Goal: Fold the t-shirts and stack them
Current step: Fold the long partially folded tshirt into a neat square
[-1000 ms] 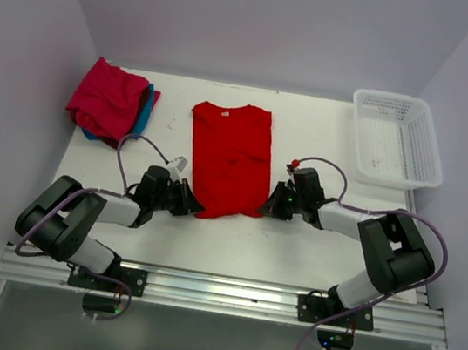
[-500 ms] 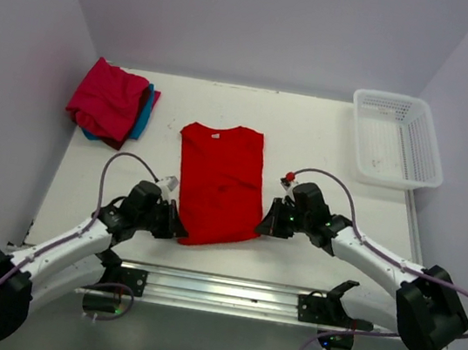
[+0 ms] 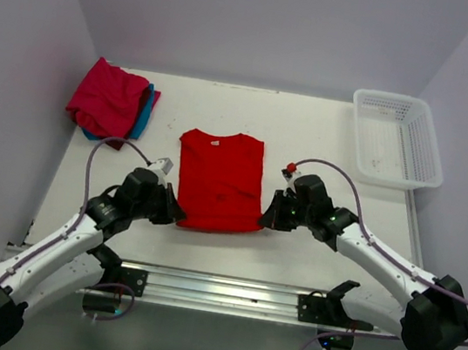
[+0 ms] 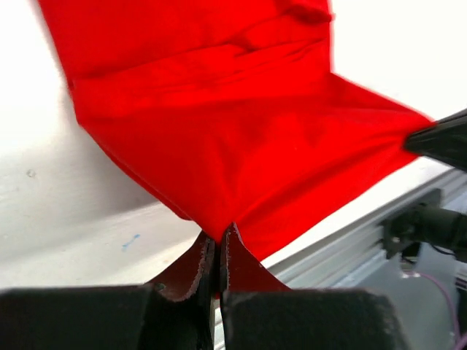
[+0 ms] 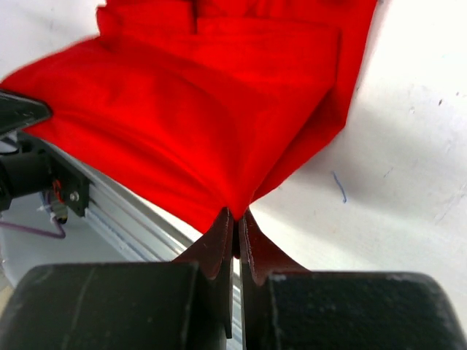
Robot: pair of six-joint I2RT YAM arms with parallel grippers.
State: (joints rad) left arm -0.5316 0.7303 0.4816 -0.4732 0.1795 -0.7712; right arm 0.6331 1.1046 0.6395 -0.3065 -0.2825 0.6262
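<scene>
- Firmly pinched together, the fingers of the left gripper (image 4: 219,237) are closed on the near-left corner of the bright red t-shirt (image 4: 233,124). In the left wrist view the cloth fans out from the fingertips.
- Likewise, the right gripper (image 5: 236,219) is clamped on the shirt's near-right corner, with the red cloth (image 5: 211,109) gathered to a point between its fingers.
- Seen from above, the left gripper (image 3: 175,214) and the right gripper (image 3: 266,219) sit at the two ends of the shirt's near hem. Both arms reach in from the near edge.
- Between them, the bright red t-shirt (image 3: 220,182) lies in the middle of the table (image 3: 311,134). It is folded lengthwise into a narrow panel, with the collar toward the far side and the hem toward the near side.
- Farther out, at the far-left corner, the crimson-pink t-shirt (image 3: 104,98) rests on top of the teal-blue t-shirt (image 3: 144,113). Only the right edge of the teal-blue one shows.
- Over at the far-right corner stands the white mesh basket (image 3: 391,96), well apart from all the shirts.
- Along the near edge runs a metal rail (image 3: 216,291) that carries both arm bases.
</scene>
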